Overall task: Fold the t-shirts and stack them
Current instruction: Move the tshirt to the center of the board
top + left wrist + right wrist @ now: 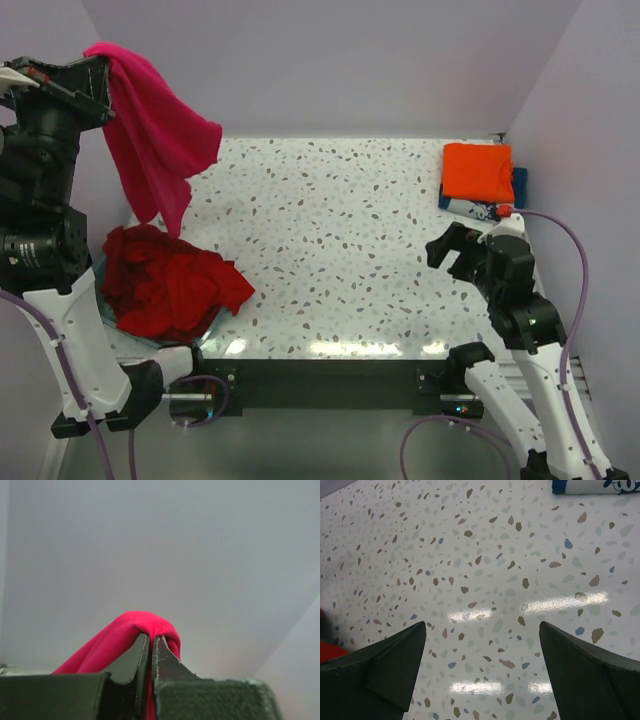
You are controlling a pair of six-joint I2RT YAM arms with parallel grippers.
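Speckled white tabletop, lilac walls; left fingers tight on magenta shirt, right fingers wide.

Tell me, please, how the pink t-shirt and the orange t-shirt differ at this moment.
The pink t-shirt hangs in the air, pinched by the left tool; the orange t-shirt lies on the navy t-shirt. The pink t-shirt drapes loose and unfolded; the orange t-shirt is folded square. The pink t-shirt is at the left, the orange t-shirt at the far right. Both are plain-coloured cloth.
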